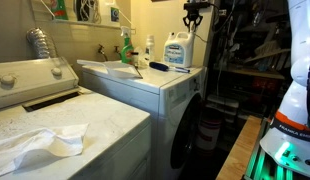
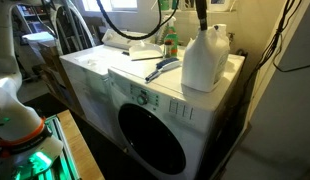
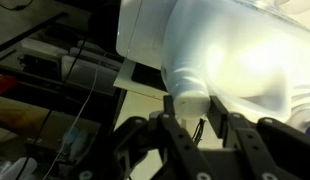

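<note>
Fingers [image 3: 165, 128] part-closed astride white cap [image 3: 186, 100] of translucent white plastic detergent jug [image 2: 205, 62], which stands upright on white front-loading washer [image 2: 210, 125]. I cannot tell if gripping. Step, I judge: grasping cap. Next needs firm squeeze, straight lift.

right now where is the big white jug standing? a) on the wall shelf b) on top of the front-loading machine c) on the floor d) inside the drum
b: the white jug stands upright on the top of the front-loading machine, with the gripper just over its cap.
</note>
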You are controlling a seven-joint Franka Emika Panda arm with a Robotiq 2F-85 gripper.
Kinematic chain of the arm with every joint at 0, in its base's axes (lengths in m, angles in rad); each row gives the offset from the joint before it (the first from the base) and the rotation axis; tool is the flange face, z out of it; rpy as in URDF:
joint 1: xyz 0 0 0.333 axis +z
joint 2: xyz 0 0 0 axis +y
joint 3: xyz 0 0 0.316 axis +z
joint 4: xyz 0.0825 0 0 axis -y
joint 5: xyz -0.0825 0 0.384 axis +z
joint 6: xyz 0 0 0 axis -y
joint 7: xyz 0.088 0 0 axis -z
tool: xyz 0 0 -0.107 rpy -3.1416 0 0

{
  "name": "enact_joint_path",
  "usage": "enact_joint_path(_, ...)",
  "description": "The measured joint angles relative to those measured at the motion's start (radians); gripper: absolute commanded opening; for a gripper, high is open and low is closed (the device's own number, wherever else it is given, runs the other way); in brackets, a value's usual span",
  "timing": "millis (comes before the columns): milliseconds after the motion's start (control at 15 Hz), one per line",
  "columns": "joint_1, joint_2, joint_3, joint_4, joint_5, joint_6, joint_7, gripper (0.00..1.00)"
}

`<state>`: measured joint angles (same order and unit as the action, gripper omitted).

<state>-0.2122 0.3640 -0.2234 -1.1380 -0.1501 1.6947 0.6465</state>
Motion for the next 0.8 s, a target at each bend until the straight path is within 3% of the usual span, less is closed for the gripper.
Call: enact_joint_path(800,-0.011,0.010,0.000,0.013,0.011,-0.003,0.000,0.13)
